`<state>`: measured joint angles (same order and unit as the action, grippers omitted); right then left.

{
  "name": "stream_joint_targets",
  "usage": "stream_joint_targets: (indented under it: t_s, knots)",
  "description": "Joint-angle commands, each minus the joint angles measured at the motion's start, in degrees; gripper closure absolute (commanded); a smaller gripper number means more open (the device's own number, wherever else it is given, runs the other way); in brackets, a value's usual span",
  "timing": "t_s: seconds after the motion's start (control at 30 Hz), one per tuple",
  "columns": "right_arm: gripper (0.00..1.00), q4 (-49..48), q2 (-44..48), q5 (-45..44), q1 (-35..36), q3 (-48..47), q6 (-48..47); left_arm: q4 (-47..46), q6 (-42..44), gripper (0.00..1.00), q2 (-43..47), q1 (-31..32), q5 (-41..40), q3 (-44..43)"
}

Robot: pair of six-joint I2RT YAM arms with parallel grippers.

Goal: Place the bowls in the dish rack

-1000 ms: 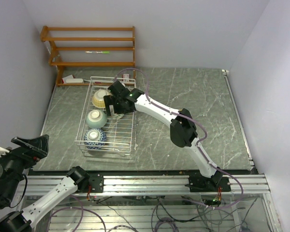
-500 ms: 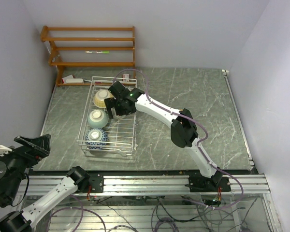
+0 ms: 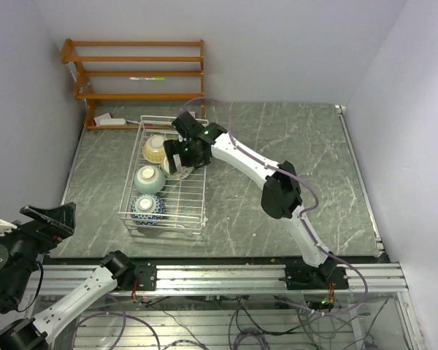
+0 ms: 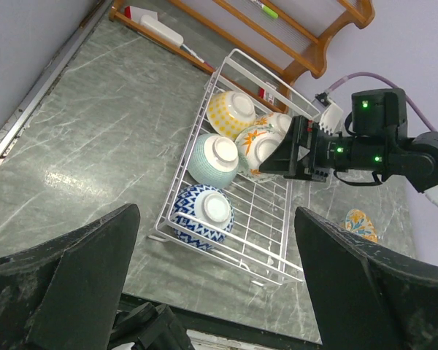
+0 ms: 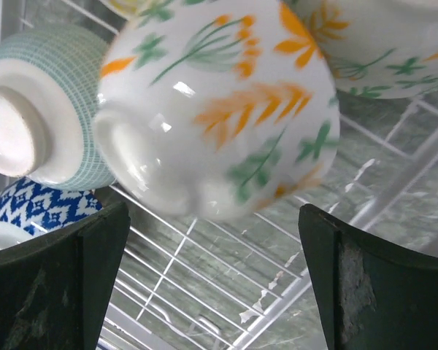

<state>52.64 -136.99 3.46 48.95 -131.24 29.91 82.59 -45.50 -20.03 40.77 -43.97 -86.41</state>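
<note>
Right end effector: fingers spread wide, with nothing pinched between them. A white round ceramic bowl with orange and green sprigs lies tilted just ahead of the fingertips at 12 o'clock, its foot toward the wrist camera. Contact with the fingers cannot be confirmed.

At 2 o'clock of that bowl, close against it, is a second sprig-patterned ceramic bowl. At 9 o'clock is a mint green gridded ceramic bowl, and at 8 o'clock a blue-and-white patterned ceramic bowl. A yellow patterned ceramic bowl occupies the far end. All five lie inside the white wire rectangular dish rack.

The rack stands on the grey-green marbled counter, toward 10 o'clock in the top view. One orange-and-yellow patterned ceramic bowl sits on the counter outside the rack, at its 3 o'clock in the left wrist view.

Left end effector: fingers wide apart, holding nothing, well apart from the rack at its 7 o'clock. A brown wooden slatted shelf stands at the rack's 12 o'clock.
</note>
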Motion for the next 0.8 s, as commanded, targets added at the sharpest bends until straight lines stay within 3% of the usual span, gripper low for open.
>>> stream_joint_targets:
  t_s: [0.0,0.3,0.5,0.77]
  knots:
    - [0.00,3.0,0.8,-1.4,-2.1,-3.8,-0.4,-0.6,-0.4,0.01,-0.2,0.5,-1.6,-1.0]
    - [0.00,0.9,4.8,-1.7,-2.8,-1.7,-1.3,-1.5,-0.1,0.01,-0.6,0.5,-1.6,-0.5]
    - [0.00,-6.2,8.1,-1.2,-2.6,0.0,-3.0,-2.8,0.6,0.01,-1.3,0.6,-1.2,0.4]
    - [0.00,-10.7,3.1,-1.4,-2.8,-3.0,-4.2,-2.4,-0.1,0.01,-0.9,0.6,-1.3,0.9]
